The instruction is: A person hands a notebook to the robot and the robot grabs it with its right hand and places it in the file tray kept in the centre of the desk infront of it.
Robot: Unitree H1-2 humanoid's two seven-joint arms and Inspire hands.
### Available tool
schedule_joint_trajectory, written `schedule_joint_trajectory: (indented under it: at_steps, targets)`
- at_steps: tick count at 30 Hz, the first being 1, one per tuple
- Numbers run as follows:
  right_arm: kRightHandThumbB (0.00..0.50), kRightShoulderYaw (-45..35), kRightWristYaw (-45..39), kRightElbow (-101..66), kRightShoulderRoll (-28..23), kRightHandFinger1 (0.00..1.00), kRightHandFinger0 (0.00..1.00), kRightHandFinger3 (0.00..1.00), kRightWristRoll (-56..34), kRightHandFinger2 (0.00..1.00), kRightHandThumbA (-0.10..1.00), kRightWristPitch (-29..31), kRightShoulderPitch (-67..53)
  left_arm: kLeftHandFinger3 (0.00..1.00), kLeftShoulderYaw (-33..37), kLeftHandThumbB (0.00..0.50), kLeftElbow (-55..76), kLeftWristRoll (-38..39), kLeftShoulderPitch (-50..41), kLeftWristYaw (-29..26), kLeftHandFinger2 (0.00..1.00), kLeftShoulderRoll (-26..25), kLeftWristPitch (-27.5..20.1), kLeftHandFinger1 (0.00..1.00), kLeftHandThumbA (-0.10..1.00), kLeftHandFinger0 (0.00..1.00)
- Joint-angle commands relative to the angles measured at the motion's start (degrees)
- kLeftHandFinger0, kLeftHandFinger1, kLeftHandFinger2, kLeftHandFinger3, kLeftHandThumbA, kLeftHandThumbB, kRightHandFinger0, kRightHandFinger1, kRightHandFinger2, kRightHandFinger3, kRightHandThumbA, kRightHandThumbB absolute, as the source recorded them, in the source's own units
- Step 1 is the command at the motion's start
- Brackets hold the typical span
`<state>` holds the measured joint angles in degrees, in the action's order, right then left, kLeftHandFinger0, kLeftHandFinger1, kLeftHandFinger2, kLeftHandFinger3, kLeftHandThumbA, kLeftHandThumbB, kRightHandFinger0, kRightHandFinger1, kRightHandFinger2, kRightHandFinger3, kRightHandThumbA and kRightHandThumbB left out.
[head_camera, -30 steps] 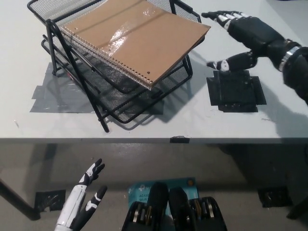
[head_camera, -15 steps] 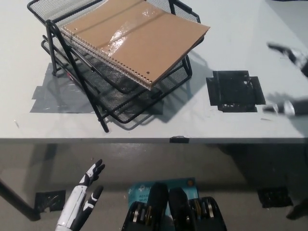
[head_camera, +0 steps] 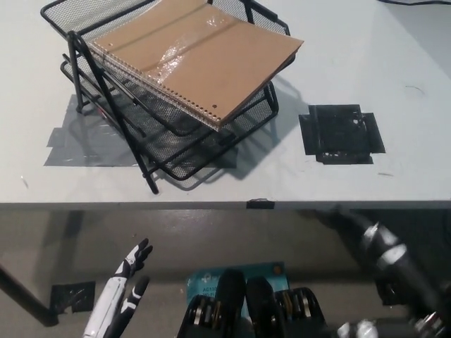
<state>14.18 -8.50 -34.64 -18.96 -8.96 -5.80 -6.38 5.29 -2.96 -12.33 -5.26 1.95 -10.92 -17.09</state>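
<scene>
Fingers: left hand (head_camera: 116, 299) spread, nothing held, low near-left; right hand (head_camera: 384, 282) blurred below desk edge, state not discernible | notebook (head_camera: 194, 60) laid across tray (head_camera: 176, 158) top, overhanging right | placement judged done | black tape (head_camera: 342, 134) right.

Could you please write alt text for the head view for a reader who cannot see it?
A brown spiral-bound notebook lies on the top tier of a black wire-mesh file tray on a white desk. Both robot hands hang below the desk edge: white left hand, blurred black right hand.
</scene>
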Motion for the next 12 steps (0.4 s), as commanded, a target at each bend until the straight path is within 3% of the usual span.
schedule_joint_trajectory:
  at_steps: [1,3,5,9,12]
  targets:
    - [0.311,-1.32,2.89,8.71,10.88,1.0,1.0,1.0,-6.85,1.0,1.0,10.09,-3.52,1.0,-1.27,0.394,0.61,3.58,-0.91,-0.31,1.0,0.2,-3.75,1.0,1.0,1.0]
    - [0.308,-2.52,1.95,13.44,13.16,1.0,1.0,1.0,-6.72,1.0,1.0,9.88,-3.22,1.0,-1.32,0.403,0.31,3.93,-0.84,-0.34,1.0,0.42,-4.22,1.0,1.0,1.0]
    - [0.242,-3.32,1.46,19.64,14.4,1.0,1.0,1.0,-3.85,1.0,1.0,10.1,-2.18,1.0,-1.68,0.4,0.25,3.96,-0.76,-0.51,1.0,0.17,-4.84,1.0,1.0,1.0]
    - [0.188,-4.08,0.36,22.23,14.18,1.0,1.0,1.0,-1.8,1.0,1.0,9.04,-1.05,1.0,-1.99,0.392,-0.12,3.1,-0.25,-0.85,1.0,-0.1,-5.49,1.0,1.0,1.0]
    - [0.177,-4.13,-0.48,23.39,13.79,1.0,1.0,1.0,-0.36,1.0,1.0,11.38,0.29,1.0,-2.16,0.406,-0.72,3.03,0.59,-1.01,1.0,0.37,-5.61,1.0,1.0,1.0]
